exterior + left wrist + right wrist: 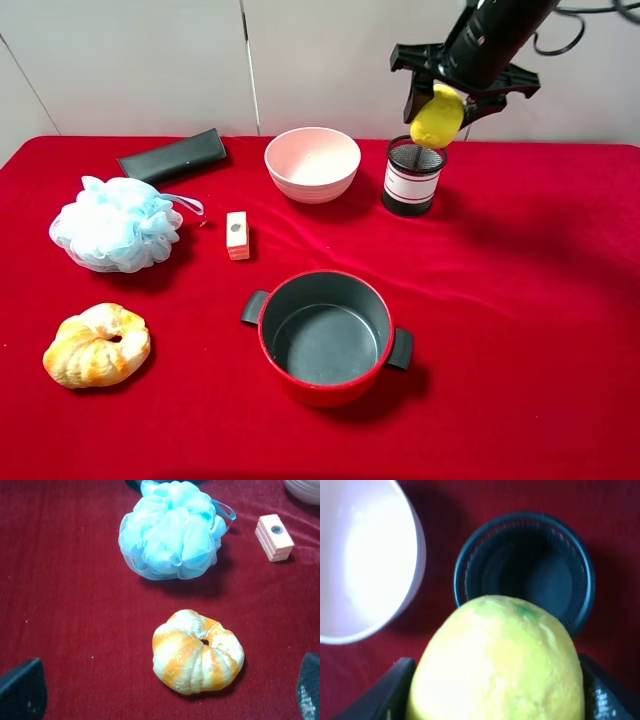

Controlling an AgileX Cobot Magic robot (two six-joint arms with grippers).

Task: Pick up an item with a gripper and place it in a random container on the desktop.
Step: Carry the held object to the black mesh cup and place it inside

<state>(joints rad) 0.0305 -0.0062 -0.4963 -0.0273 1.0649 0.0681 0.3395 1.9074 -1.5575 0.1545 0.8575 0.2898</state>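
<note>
Pinching the lemon [437,118], right end effector [441,106] hovers over the mesh cup [411,178] (left end effector [166,689] spread).

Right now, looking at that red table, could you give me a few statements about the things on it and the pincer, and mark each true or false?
1. The right pincer grips the lemon. True.
2. The lemon lies inside the mesh cup. False: it is held just above the cup's rim.
3. The red pot holds a croissant. False: the pot is empty; the croissant lies on the red cloth.
4. The pink bowl stands beside the mesh cup, apart from it. True.
</note>
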